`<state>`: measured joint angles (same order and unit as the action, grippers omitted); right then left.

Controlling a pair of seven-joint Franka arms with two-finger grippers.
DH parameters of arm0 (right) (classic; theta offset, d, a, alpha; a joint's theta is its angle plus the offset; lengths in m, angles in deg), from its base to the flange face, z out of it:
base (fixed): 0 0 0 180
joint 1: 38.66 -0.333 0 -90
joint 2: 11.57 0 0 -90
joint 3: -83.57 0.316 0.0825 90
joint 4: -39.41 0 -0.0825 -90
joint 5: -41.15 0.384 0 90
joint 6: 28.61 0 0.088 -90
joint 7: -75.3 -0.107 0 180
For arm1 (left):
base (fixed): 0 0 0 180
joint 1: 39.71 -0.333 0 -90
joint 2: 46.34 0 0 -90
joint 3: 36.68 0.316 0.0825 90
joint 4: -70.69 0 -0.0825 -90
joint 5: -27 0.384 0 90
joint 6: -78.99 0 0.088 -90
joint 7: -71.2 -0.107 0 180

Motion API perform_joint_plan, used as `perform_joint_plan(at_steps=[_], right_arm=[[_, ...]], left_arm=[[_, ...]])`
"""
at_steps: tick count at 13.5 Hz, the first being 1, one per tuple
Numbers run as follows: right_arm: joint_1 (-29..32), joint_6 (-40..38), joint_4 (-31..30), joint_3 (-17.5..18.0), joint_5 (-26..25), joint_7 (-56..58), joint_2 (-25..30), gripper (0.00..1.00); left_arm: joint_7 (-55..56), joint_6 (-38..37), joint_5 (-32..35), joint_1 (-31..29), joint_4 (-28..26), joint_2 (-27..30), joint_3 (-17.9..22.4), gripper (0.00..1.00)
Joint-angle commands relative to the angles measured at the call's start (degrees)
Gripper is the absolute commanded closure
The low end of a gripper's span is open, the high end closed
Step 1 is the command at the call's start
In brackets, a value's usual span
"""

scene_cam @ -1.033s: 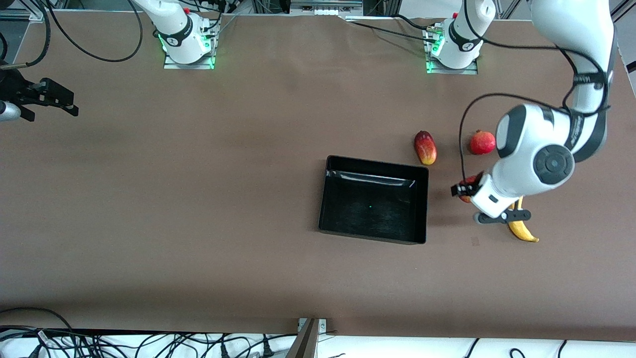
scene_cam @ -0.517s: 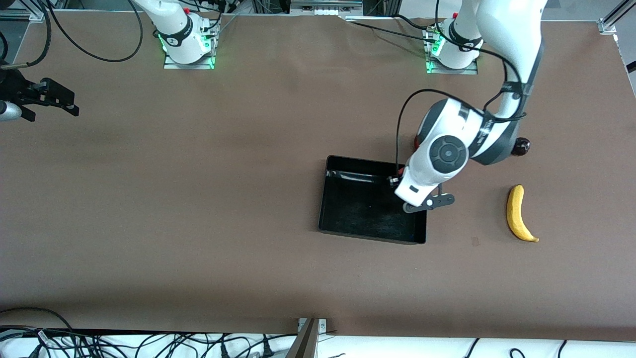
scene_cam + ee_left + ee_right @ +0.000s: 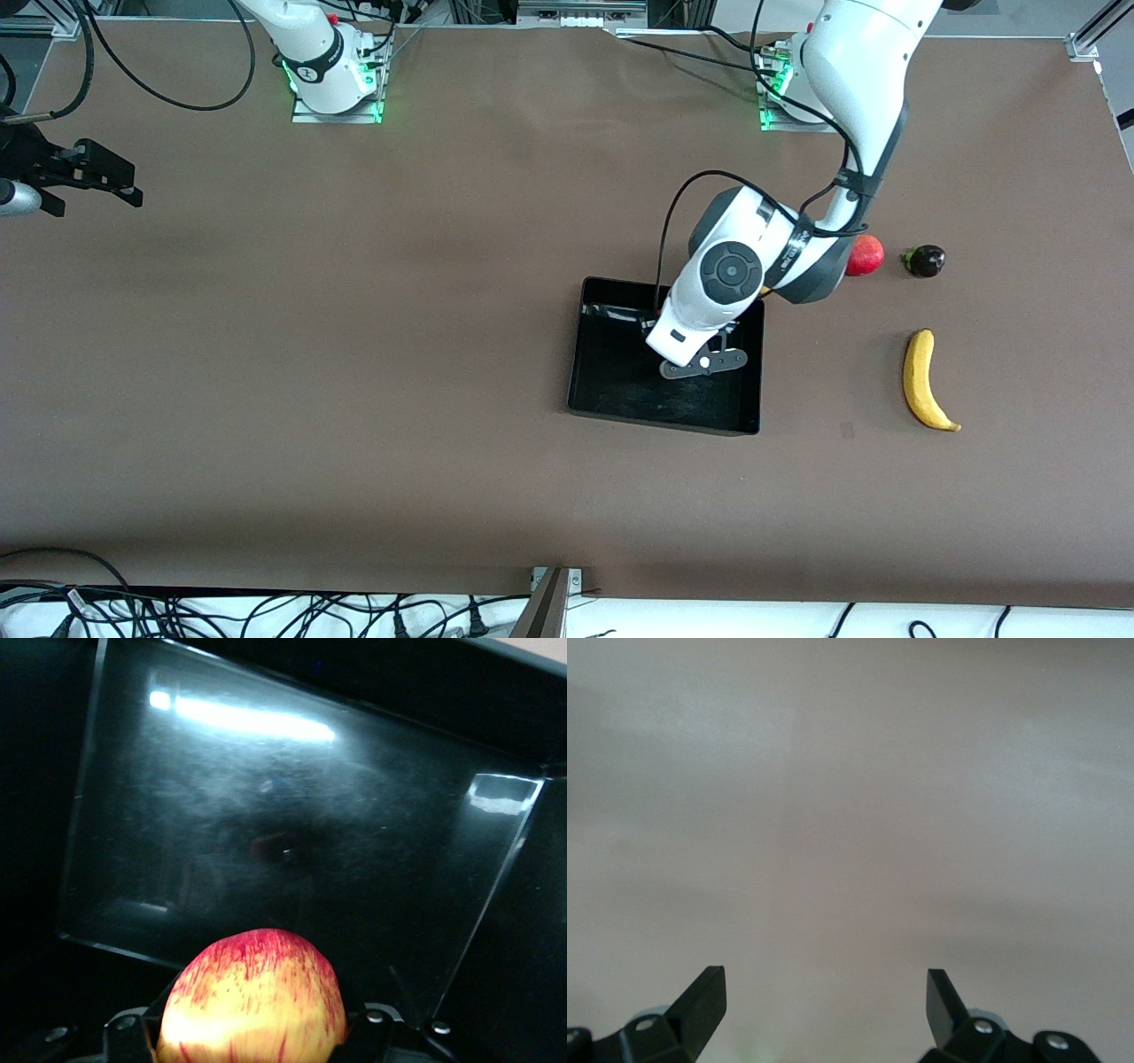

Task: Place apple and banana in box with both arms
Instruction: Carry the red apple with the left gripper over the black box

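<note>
The box point(image 3: 611, 390) is glossy black plastic; the table point(image 3: 354, 354) is matt brown.

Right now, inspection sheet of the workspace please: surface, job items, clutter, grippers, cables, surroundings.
Surface: brown table, nothing spilled.
Job's things: apple in the left gripper, over the box; banana on the table, toward the left arm's end.
Clutter: red round fruit and dark fruit, farther from the front camera than the banana.
Grippers: left gripper shut on the apple; right gripper open over bare table, waiting.
Cables: loose bundle along the near edge.
Surroundings: metal rails beyond the far edge.
</note>
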<state>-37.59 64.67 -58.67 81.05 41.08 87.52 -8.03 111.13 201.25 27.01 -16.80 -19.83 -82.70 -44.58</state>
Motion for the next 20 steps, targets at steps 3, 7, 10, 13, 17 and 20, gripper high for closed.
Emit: perform_joint_plan(at_steps=[3,7,10,13,17,20], right_arm=[[0.9,-1.1,0.4,0.5,0.0,0.2,-0.1,0.00],[0.9,-2.2,0.4,0.5,0.1,0.2,-0.1,0.00],[0.9,-2.6,0.4,0.5,0.1,0.2,-0.3,0.00],[0.9,-2.8,0.4,0.5,0.1,0.2,-0.3,0.00],[0.9,-2.7,0.8,0.5,0.1,-0.2,-0.3,0.00],[0.9,-2.8,0.8,0.4,0.1,-0.1,-0.3,0.00]], left_arm=[[7.2,5.1,7.5,1.0,1.7,-5.3,-2.3,1.00],[7.2,7.7,7.5,1.4,1.3,-7.1,-2.4,1.00],[7.2,9.5,7.5,1.6,0.7,-8.4,-2.4,1.00],[7.1,11.0,7.5,1.6,0.7,-9.4,-2.3,0.65],[7.0,11.1,7.5,1.5,0.5,-9.5,-2.3,0.30],[7.2,10.7,7.5,1.4,0.6,-9.1,-2.3,0.00]])
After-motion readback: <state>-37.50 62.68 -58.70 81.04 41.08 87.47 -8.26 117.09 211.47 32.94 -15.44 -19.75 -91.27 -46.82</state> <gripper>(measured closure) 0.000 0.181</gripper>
